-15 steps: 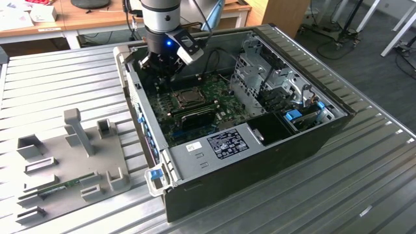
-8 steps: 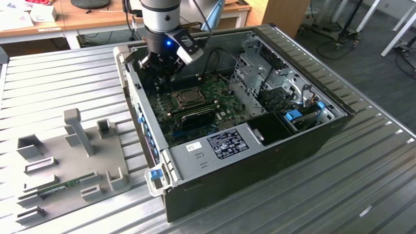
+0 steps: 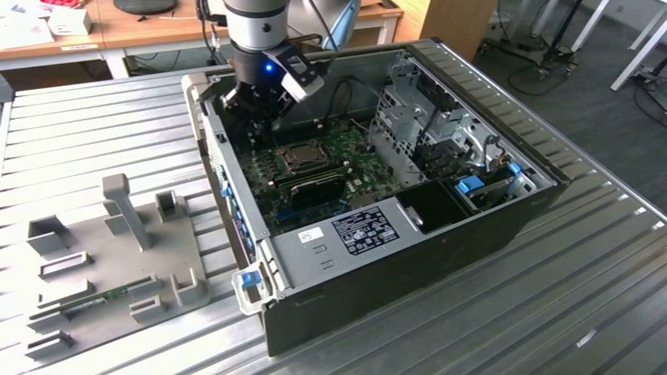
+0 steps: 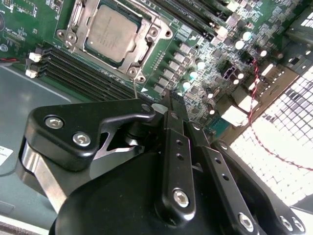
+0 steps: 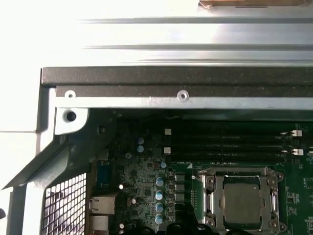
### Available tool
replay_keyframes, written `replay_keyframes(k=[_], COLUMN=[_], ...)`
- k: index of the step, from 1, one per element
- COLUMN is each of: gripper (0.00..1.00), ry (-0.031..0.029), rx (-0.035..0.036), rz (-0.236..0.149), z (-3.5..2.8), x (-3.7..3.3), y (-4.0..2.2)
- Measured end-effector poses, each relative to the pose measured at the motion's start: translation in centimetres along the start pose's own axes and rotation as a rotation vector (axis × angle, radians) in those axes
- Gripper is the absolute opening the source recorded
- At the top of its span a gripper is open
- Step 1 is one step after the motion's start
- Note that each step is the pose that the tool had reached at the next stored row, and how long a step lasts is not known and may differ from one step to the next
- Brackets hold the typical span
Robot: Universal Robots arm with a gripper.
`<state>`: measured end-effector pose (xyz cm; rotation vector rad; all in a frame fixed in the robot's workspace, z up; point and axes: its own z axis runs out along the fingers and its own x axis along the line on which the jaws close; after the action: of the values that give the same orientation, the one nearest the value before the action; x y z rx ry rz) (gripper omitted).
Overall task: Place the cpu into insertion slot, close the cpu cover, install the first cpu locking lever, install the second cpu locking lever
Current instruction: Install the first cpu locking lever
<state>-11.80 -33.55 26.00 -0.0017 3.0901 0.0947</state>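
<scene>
The cpu [image 4: 111,33] is seated in the insertion slot [image 3: 281,161], which lies toward the far end of the motherboard [image 4: 215,54] inside the open computer case [image 3: 417,258]. The cpu cover [image 4: 149,30] is folded down flat around the chip, and the metal top is seen through its window in both wrist views.

In the exterior view, the gripper [image 4: 166,105] is positioned over the board just beyond the socket, toward the exterior view's left. In the second wrist view the jaws appear clenched together, with nothing grasped between them. A thin wire lever [image 4: 137,88] is seen rising from the socket corner toward the gripper tip. Whether tip and lever are touching cannot be told.

The lever is judged not yet latched, so the cover is probably held down by its own weight only.

Hazards from this position:
- The springy lever may slip off the narrow tip if it is pressed off-centre, and may snap back upward.
- The memory slots [image 4: 83,73] and the small capacitors [image 4: 193,76] beside the socket may be struck if the tip is driven too low.
- The chip may be loaded unevenly if the cover is lifted by a snagged lever.
</scene>
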Motion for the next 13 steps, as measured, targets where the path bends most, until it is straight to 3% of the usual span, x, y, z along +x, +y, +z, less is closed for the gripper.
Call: replay_keyframes(k=[7, 8, 10, 13], gripper=[0.1, 0.1, 0.1, 0.1], ry=[0.0002, 0.0038, 0.0218, 0.0243], rx=[-0.0001, -0.0004, -0.0009, -0.001], rz=[0.0, 0.0, 0.002, 0.002], z=[0.01, 0.03, 0.03, 0.03], x=[0.01, 0.01, 0.01, 0.01], y=[0.08, 0.09, 0.08, 0.08])
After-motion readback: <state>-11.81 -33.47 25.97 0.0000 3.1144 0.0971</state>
